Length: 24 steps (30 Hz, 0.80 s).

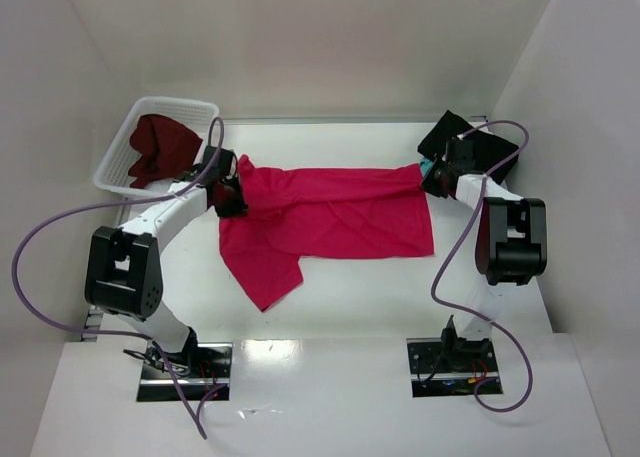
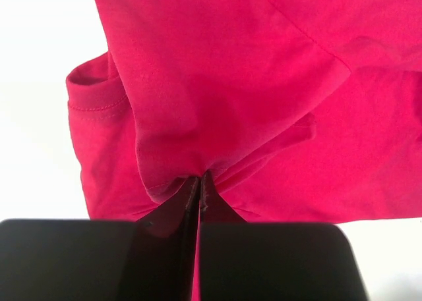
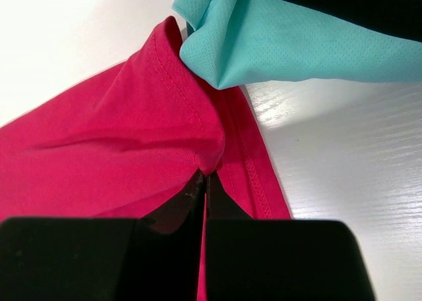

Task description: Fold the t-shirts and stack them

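Fingers (image 2: 173,212) of left gripper (image 1: 228,195) and right gripper (image 1: 433,177) clamp the crimson-pink t-shirt (image 1: 330,217), its length stretched sideways between them.

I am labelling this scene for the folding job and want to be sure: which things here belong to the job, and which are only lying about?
Belong to the job:
crimson-pink shirt, pinched by the left gripper and the right gripper
maroon shirt
black shirt
teal shirt

Only lying about:
white basket, which holds the maroon shirt
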Tool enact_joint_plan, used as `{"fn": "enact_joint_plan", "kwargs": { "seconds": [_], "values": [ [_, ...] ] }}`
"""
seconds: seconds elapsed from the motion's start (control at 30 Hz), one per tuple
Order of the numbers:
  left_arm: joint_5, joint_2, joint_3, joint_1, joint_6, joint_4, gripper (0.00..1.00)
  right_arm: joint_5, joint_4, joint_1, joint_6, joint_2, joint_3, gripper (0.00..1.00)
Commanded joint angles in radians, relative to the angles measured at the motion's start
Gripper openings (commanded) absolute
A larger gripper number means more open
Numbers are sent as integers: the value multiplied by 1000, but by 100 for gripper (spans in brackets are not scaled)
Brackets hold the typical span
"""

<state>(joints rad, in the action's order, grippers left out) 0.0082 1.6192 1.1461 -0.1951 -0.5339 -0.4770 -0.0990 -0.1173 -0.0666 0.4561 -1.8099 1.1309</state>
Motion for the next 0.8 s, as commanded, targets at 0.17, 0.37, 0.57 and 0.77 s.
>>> {"fn": "enact_joint_plan", "kwargs": {
  "seconds": [0.17, 0.37, 0.57, 0.77],
  "values": [
    [42, -38, -13, 0, -34, 37, 0, 29, 44, -10, 7, 23, -29, 0],
    [29, -25, -23, 0, -43, 46, 0, 28, 21, -10, 7, 4, -29, 0],
    [29, -16, -23, 0, -43, 46, 0, 56, 12, -10, 7, 4, -39, 0],
    [29, -79, -32, 0, -43, 37, 63, 68, 11, -10, 7, 14, -29, 15]
  ]
}}
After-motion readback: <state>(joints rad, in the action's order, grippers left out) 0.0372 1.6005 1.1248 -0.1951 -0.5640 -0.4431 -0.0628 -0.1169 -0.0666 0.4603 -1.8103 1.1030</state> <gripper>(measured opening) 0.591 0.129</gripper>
